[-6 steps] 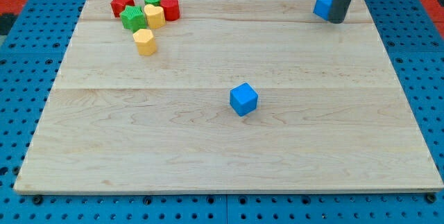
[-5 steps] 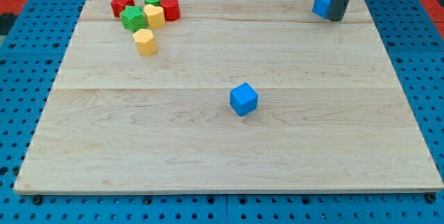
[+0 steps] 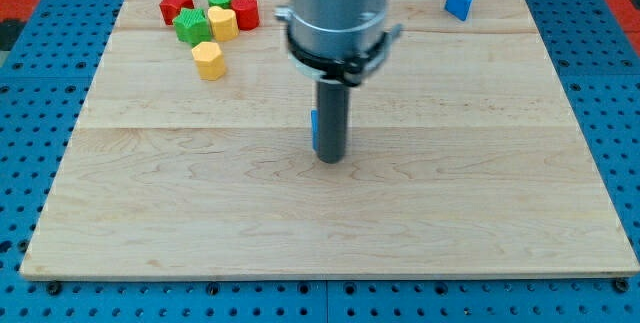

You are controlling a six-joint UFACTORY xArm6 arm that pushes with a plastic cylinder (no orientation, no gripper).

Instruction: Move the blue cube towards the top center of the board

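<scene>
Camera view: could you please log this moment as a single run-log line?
my tip at board centre | blue cube mostly hidden behind rod, contact unclear | blue block top right | task pending

Blue cube [image 3: 314, 129] mid-board (only a sliver visible behind rod)

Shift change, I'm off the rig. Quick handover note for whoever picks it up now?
No pincer on this arm. My tip is down mid-board, right in front of the blue cube, hiding all but a sliver at the rod's left edge; contact can't be judged.
Done: cube shifted a little left and towards the top, still mid-board.
Left: push it to the top center.
Clear of that path: blue wedge-like block top right, red, green and yellow cluster top left.
</scene>
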